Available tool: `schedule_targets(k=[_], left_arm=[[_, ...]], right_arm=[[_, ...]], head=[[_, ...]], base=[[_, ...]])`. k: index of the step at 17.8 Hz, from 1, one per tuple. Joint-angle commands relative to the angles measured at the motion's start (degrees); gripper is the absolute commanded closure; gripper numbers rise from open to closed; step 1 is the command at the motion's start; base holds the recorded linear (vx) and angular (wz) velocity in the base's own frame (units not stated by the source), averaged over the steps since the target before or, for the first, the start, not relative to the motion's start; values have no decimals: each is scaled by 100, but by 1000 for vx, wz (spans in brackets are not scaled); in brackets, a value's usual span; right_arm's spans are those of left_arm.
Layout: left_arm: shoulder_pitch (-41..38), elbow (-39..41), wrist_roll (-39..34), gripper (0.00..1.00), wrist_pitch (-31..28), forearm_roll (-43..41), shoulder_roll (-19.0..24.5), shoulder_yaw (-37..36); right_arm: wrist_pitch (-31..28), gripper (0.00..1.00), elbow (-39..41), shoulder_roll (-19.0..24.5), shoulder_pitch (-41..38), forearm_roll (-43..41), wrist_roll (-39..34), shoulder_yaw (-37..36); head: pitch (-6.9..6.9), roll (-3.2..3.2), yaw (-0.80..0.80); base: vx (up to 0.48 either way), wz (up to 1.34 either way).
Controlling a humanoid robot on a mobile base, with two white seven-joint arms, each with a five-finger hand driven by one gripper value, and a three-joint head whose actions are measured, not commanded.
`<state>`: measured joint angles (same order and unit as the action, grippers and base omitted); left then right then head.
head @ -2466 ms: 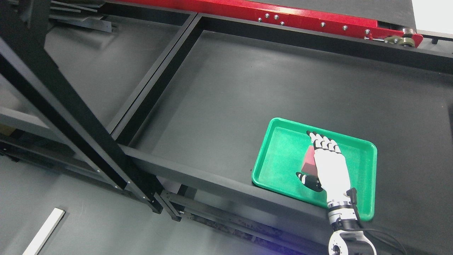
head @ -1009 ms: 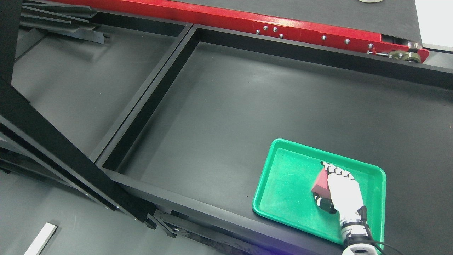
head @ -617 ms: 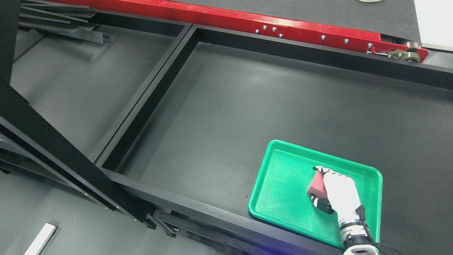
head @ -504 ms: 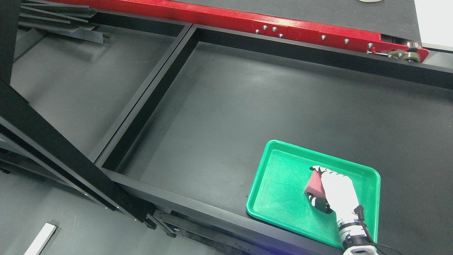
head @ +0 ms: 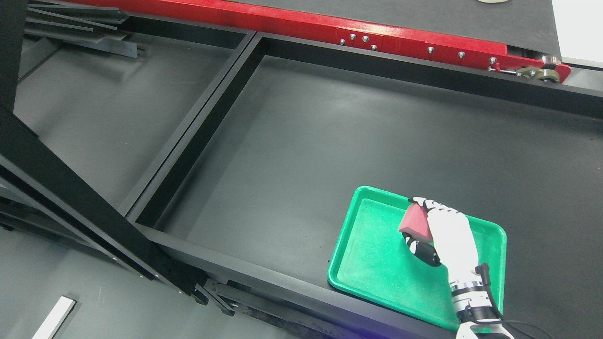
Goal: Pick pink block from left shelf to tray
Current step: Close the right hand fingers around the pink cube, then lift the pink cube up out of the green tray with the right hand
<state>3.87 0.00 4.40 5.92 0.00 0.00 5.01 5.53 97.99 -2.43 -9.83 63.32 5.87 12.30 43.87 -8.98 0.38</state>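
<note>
The pink block [head: 415,223] is a wedge-like piece whose long axis runs from the lower left, near the thumb, up to the right toward the fingertips, so its narrow upper end points away from the robot and its broad pink face is turned to the left, away from the palm. It sits in the right hand [head: 440,233], which comes in from the lower right corner on a white wrist with a black cable. The hand is closed around the block: the fingers [head: 435,207] curl over its upper end and the dark thumb [head: 424,252] presses in from below, with the block tucked against the left side of the palm. Beneath the hand lies the green tray [head: 372,263], and the block is over the tray's far half, close to the back rim; whether it touches the tray floor cannot be told from this angle. The tray rests on the dark shelf [head: 301,155], which stretches out to the left of the hand and beyond it. A red beam [head: 292,21] runs far beyond the fingertips.
</note>
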Motion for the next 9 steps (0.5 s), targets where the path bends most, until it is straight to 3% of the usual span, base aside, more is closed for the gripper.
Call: schedule_targets(k=[1,9], left_arm=[[-1,100,0,0,-3,44,100,0],[8,100,0,0,-3,44,100,0]], right_arm=[[325,99,45,58,51,-495,1309,-377],[352,98,71,85,7,-628,1997,-386]], head=[[0,0,0],[0,0,0]], base=[[0,0],[0,0]])
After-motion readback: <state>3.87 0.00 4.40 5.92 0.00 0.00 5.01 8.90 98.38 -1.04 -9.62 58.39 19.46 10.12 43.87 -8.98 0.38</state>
